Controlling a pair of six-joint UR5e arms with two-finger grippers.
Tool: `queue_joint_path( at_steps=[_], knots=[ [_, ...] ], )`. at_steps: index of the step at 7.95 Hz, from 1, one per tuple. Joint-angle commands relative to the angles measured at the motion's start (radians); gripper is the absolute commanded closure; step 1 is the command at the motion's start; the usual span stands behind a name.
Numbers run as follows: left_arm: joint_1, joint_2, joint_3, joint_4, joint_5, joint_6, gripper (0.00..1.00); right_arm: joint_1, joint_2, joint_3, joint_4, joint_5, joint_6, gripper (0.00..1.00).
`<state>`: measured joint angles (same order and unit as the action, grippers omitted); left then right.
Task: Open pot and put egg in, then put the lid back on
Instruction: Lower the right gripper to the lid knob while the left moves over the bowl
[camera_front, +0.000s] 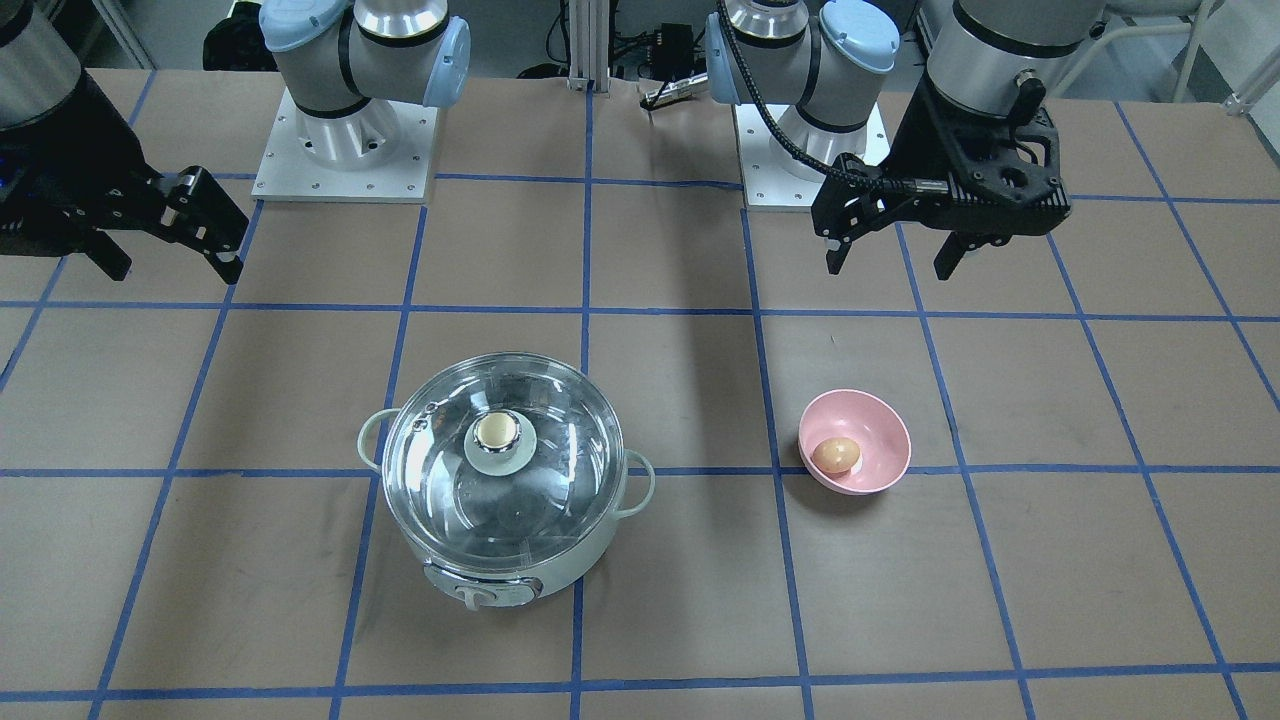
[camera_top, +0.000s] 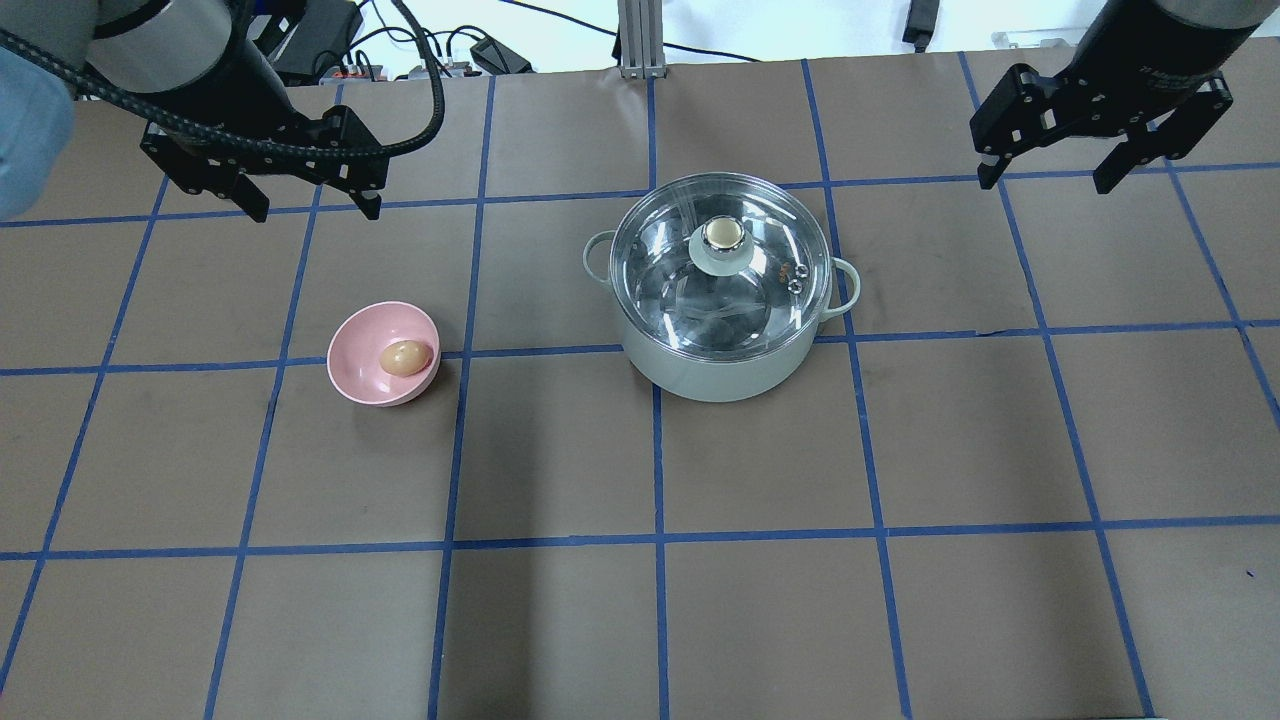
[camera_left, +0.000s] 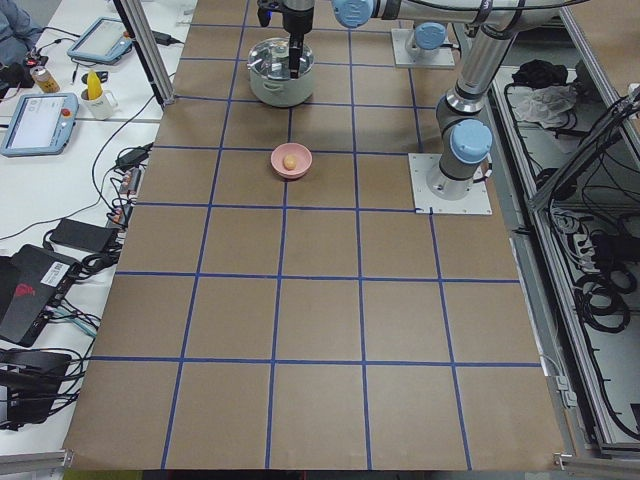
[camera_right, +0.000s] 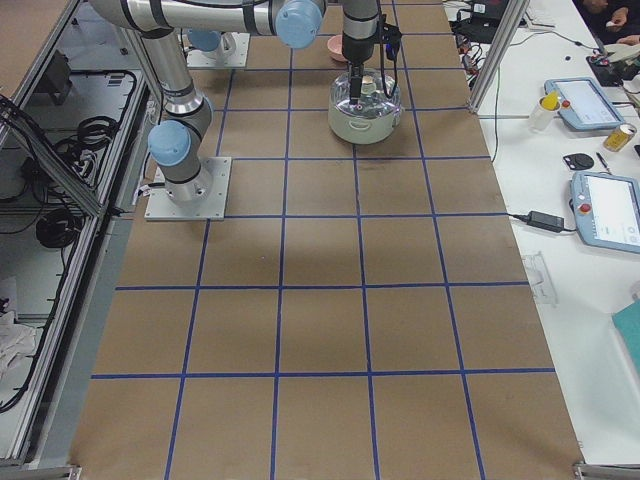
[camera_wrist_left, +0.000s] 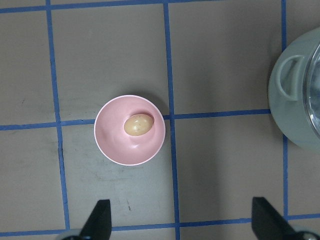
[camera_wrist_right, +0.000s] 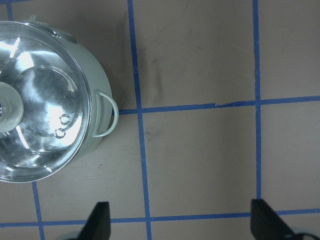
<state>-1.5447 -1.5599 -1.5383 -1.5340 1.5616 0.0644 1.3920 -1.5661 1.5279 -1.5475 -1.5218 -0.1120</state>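
The pot stands mid-table with its glass lid on, cream knob at the centre. It also shows in the front view and partly in both wrist views. The tan egg lies in a pink bowl to the pot's left; the left wrist view shows the egg below the camera. My left gripper hangs open and empty high above the table, roughly over the bowl. My right gripper hangs open and empty, high to the pot's right.
The table is brown paper with a blue tape grid. The arm bases stand at the robot's edge. Cables and a post lie beyond the far edge. Tablets and gear sit on side benches.
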Motion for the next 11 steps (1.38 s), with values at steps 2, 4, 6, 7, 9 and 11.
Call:
queue_joint_path(
  at_steps=[2,4,6,7,9,11],
  knots=[
    [0.002,-0.002,0.001,0.002,0.0,0.011,0.0,-0.001,-0.002,0.012,0.009,-0.008,-0.002,0.0],
    [0.018,-0.018,-0.011,0.002,0.0,0.05,0.0,-0.001,0.0,0.024,0.004,-0.005,-0.003,0.0],
    [0.084,-0.051,-0.044,0.038,0.002,0.136,0.0,0.011,0.03,0.037,-0.084,0.014,0.034,0.0],
    [0.09,-0.078,-0.09,0.136,0.006,0.141,0.0,0.045,0.037,0.035,-0.12,0.012,0.087,0.0],
    [0.091,-0.164,-0.126,0.294,0.02,0.135,0.0,0.154,0.082,0.035,-0.233,0.011,0.222,0.0],
    [0.092,-0.227,-0.121,0.42,0.023,0.147,0.0,0.273,0.148,0.034,-0.331,-0.003,0.242,0.0]
  ],
)
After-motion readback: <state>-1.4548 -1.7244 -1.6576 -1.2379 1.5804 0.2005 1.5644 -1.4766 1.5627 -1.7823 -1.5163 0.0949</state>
